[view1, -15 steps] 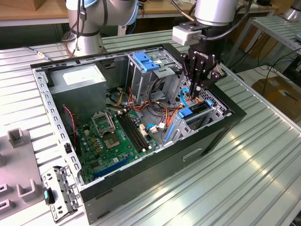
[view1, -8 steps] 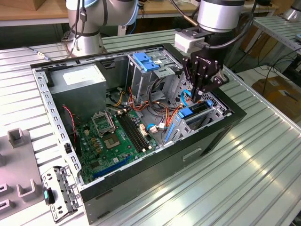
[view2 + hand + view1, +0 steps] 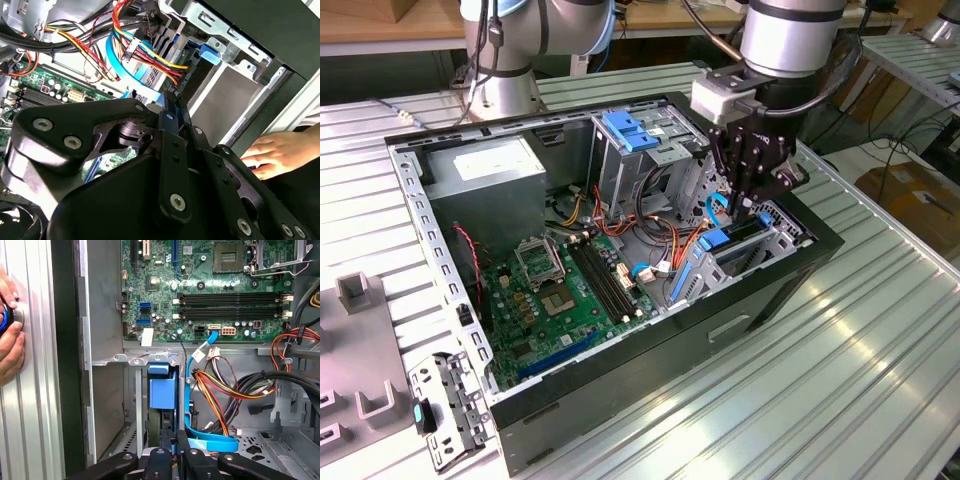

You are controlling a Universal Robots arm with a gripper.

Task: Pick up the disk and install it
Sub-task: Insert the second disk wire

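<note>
On a slatted table [image 3: 840,380], an open case [image 3: 650,370] lying on its side, interior facing up. Above its end at the exterior view's right, the arm [image 3: 790,40], reaching straight down. Inside the case, from big to small: a green board [image 3: 570,290] across the floor, a grey box [image 3: 485,175] in the far corner, a tall cage [image 3: 630,160] with a blue handle beside it, then the drive bay [image 3: 775,235] against the wall at the exterior view's right. Directly over that bay, the gripper [image 3: 745,205], fingers drawn narrow, almost together, pointing down into the slot. Right under the fingertips, the disk [image 3: 725,240], standing on edge in the bay with its blue rail uppermost; seen in the first wrist view as a blue block [image 3: 162,390] just ahead of the tips. Judged already most of the way in, long axis apparently running along the slot and down into the case, thin edge towards the gripper. Not clear whether pinched at that edge or merely pressed; no gap visible between tips and disk. Just beside the bay, a bundle of coloured cables [image 3: 225,390] and a flat blue lead [image 3: 192,385], close to the fingers but apart from them. Outside the case wall, a person's hand [image 3: 280,152] resting on the table, well apart from the gripper.
</note>
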